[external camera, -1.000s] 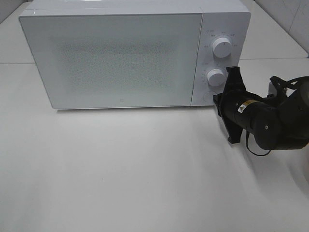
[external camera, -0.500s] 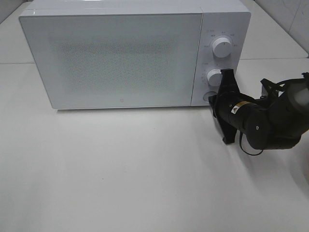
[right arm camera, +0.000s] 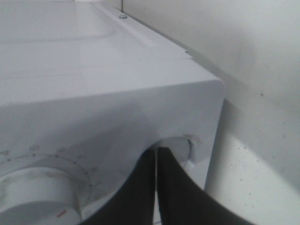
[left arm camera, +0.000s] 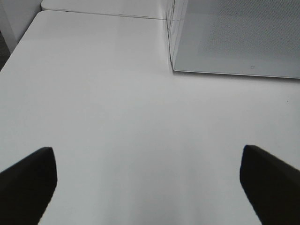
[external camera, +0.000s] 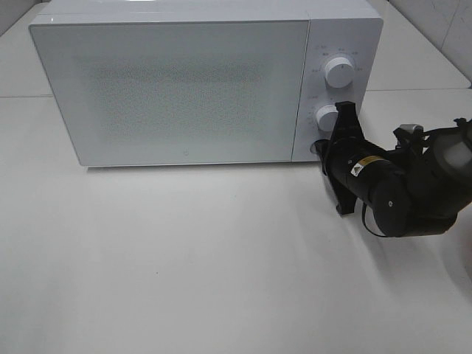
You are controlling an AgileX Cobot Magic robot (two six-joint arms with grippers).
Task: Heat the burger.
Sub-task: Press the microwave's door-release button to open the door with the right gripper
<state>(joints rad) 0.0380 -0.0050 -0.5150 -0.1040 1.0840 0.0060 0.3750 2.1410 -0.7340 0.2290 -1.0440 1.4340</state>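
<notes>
Right fingers [right arm camera: 174,190]: pressed flat together with no gap, holding nothing.
Right fingertips: set against the rim of the round button [right arm camera: 180,146] at the bottom corner of the microwave [external camera: 184,81] control panel.
Lower knob [external camera: 329,118]: just beside the right fingers, next up the panel from the button.
Upper knob [external camera: 338,71]: farther up the panel, apart from the right fingers.
Door [external camera: 177,88]: closed; its frosted pane shows nothing of the inside.
Left fingers [left arm camera: 29,180]: spread wide with nothing between them, over bare desk [left arm camera: 117,117].
Microwave vs. left fingers: its lower front corner lies ahead of them, well apart.
Burger: no view shows it, so I cannot tell where it lies relative to either pair of fingers.
Desk near right fingers: white and bare below the arm.
</notes>
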